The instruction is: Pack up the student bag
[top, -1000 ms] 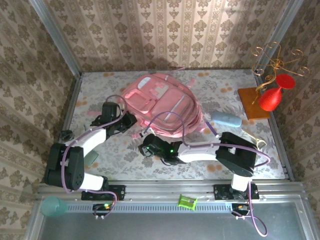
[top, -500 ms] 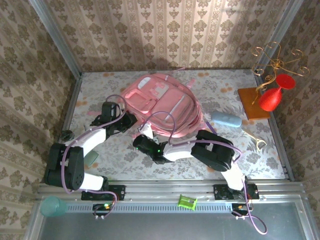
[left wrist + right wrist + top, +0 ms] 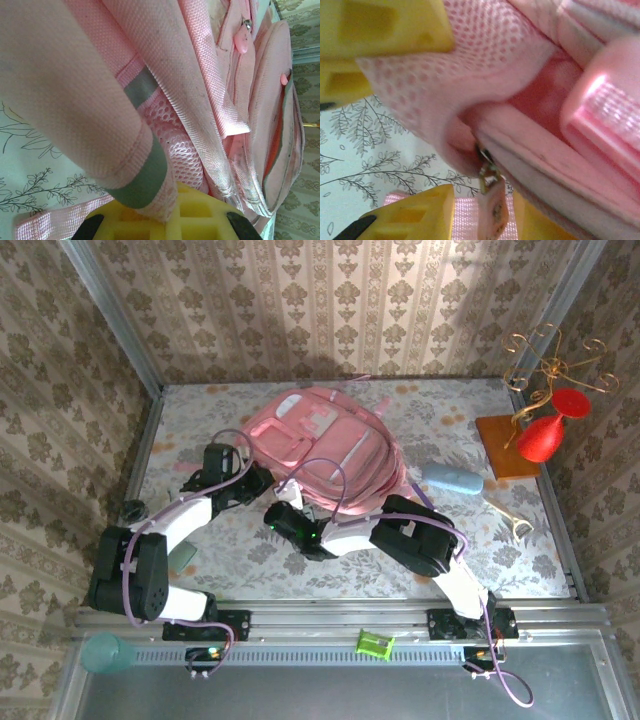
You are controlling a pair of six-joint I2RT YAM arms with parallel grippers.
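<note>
The student bag, big, soft and pink, lies flat on the mid-back of the table. My left gripper sits at its near left edge. In the left wrist view the left gripper is shut on a fold of the bag's pink fabric with a grey band. My right gripper is just below that corner, close to the left one. In the right wrist view the right gripper is open. A pink zip pull hangs between its yellow fingers, touching neither.
A pale blue case lies right of the bag, with a metal tool nearer the right edge. A wooden board and a gold wire stand with a red vase fill the back right corner. A green item and a teal cup sit by the front rail.
The right arm has swung left, bringing its gripper up to the bag's near left corner beside the left gripper. The left gripper kept its hold and place.
</note>
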